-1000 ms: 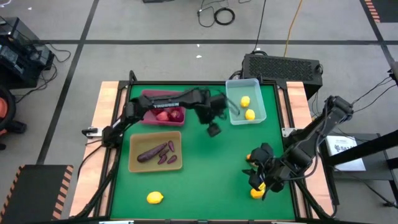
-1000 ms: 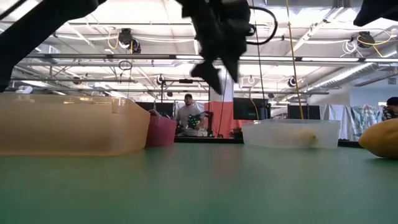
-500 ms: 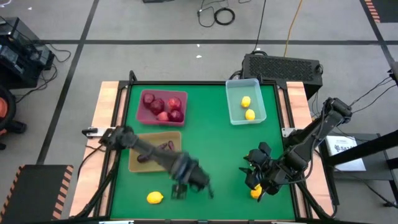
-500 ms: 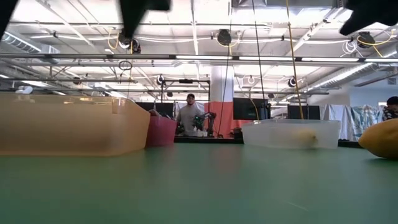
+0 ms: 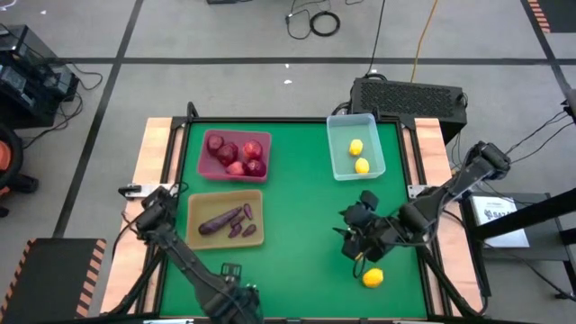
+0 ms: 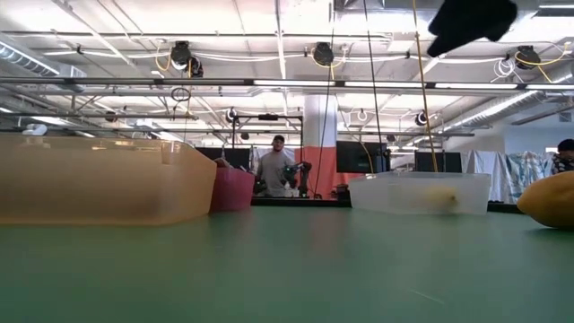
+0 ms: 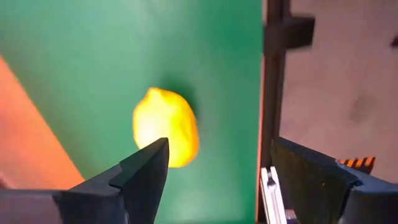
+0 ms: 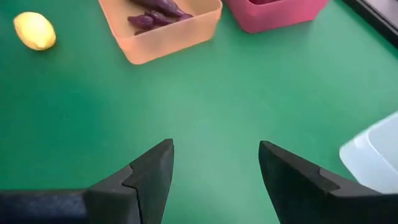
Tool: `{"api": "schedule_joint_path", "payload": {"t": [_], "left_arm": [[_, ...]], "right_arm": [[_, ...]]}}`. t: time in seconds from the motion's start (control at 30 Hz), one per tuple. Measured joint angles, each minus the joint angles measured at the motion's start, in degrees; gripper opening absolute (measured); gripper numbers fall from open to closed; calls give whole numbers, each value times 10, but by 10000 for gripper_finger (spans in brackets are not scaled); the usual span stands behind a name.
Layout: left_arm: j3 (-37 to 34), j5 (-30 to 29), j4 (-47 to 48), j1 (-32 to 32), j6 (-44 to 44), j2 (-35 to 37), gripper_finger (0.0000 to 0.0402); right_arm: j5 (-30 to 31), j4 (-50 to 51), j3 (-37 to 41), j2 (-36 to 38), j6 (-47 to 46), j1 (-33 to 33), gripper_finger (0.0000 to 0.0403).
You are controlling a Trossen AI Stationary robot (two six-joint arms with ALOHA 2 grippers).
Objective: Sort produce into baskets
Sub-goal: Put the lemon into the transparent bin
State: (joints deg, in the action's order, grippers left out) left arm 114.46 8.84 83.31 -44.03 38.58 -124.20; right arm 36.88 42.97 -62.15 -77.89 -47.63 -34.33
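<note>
A yellow lemon (image 7: 166,127) lies on the green table near its front edge. My left gripper (image 5: 230,275) hangs over it, open and empty, with its fingers well above the lemon and clear of it. In the high view the left arm hides this lemon. A second lemon (image 5: 372,277) lies at the front right and also shows in the low view (image 6: 549,199). My right gripper (image 5: 353,241) hovers just left of and beyond the second lemon, open and empty. The maroon tray (image 5: 205,171) holds red fruits. The tan tray (image 5: 193,236) holds purple eggplants. The clear bin (image 5: 335,153) holds two lemons.
The table's front rail (image 7: 273,93) runs close beside the left lemon, with the floor beyond it. Bare green mat (image 5: 301,207) lies between the trays and the right arm. A person (image 6: 276,170) stands far behind the table.
My left arm has swung from beside the clear bin at the far side, across the table, to the near edge over the front-left lemon. My right gripper has moved toward the table's left, away from the front-right lemon, which now shows whole.
</note>
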Motion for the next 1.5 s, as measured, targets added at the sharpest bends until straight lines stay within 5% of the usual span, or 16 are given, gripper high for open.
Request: {"api": "schedule_joint_path", "payload": {"t": [0.37, 1.1, 1.4, 1.5], "left_arm": [[-89, -23, -52, -14, 1, 0, 288], [-238, -21, -173, -22, -48, 2, 282], [-241, -27, -161, -20, -79, 11, 177], [-244, -69, -141, -10, -88, 35, 134]], "right_arm": [[-88, -87, 0, 0, 32, 36, 226], [-100, -85, 0, 0, -12, 36, 226], [-100, -84, 0, 0, -12, 37, 226], [-100, -83, 0, 0, -11, 40, 226]]}}
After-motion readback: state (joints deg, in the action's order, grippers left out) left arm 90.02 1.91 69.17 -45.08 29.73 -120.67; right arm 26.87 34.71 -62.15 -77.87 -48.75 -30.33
